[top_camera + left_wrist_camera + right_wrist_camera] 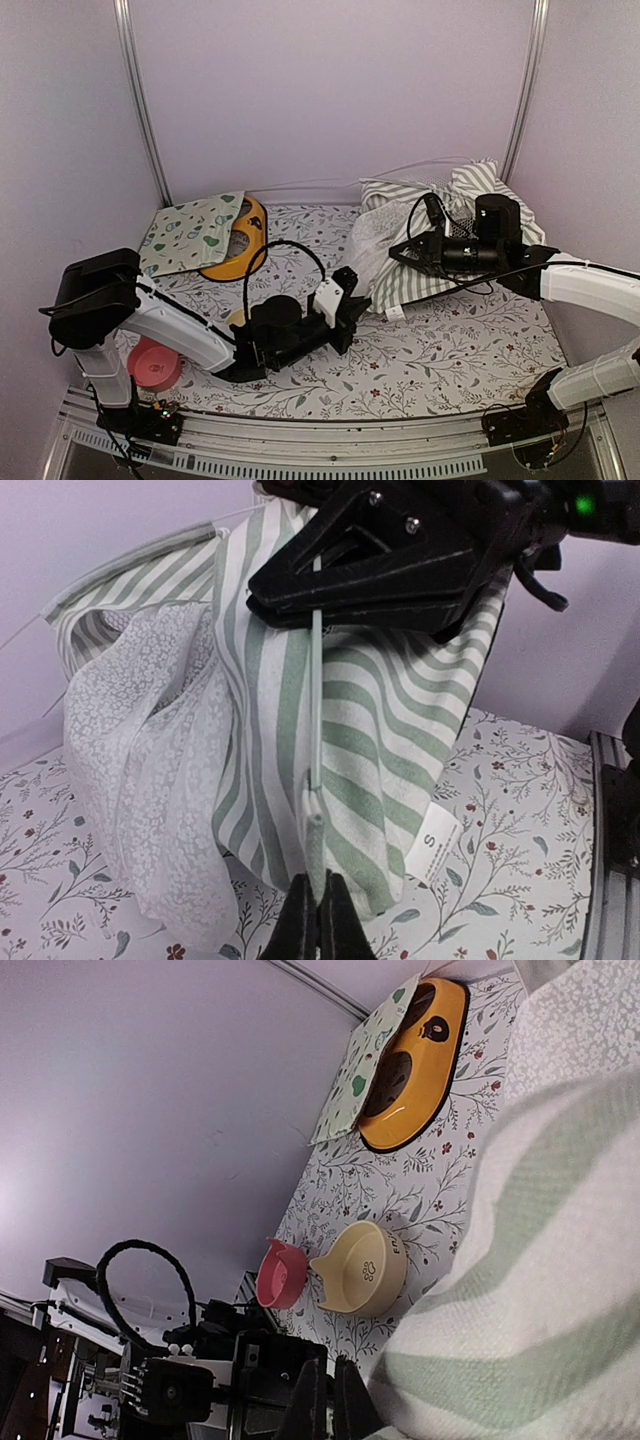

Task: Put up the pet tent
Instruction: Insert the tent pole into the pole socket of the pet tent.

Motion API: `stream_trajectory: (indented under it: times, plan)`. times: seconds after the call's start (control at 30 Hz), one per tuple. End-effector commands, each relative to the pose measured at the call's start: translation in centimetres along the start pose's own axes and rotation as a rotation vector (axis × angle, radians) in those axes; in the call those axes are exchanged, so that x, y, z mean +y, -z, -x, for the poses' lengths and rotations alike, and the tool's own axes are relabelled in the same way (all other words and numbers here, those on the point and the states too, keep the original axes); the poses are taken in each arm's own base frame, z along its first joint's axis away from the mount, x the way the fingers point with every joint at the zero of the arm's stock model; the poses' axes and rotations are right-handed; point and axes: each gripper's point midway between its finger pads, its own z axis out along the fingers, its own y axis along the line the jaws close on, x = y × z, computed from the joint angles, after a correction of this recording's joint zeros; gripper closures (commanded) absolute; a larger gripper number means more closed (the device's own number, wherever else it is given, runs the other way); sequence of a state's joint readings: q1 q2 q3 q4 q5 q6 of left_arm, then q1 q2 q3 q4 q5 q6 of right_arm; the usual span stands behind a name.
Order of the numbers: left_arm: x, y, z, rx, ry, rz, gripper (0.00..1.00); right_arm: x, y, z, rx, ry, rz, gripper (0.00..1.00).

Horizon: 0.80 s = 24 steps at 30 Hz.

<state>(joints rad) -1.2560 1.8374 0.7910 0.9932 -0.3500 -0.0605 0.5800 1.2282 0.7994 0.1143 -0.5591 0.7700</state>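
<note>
Floral table point(420, 350), plain lilac walls point(330, 90). The pet tent point(390, 740) is a crumpled striped heap, lace flap point(150, 780) dangling. The left gripper point(318, 885) and right gripper point(326, 1380) are both pinched tight on it.

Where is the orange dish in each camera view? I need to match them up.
Top external: orange dish back left, partly under the printed mat.
Left wrist: not in it.
Right wrist: orange dish at top, right of centre, mat over one end.
Shared landmark: the pet tent, striped fabric in all three views.
</note>
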Motion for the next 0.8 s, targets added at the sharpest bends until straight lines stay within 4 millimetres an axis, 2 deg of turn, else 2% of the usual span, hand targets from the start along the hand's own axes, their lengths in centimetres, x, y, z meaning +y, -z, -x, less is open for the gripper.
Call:
stream_trajectory:
  times: [0.0, 0.77]
  plan:
    - [-1.1, 0.5, -3.9, 0.120, -0.054, -0.023, 1.00, 1.2, 1.4, 5.9, -0.226, 0.095, -0.006, 1.00]
    - [-0.4, 0.7, -2.5, 0.099, -0.044, 0.001, 1.00, -0.4, 0.3, 3.9, -0.174, 0.080, -0.045, 1.00]
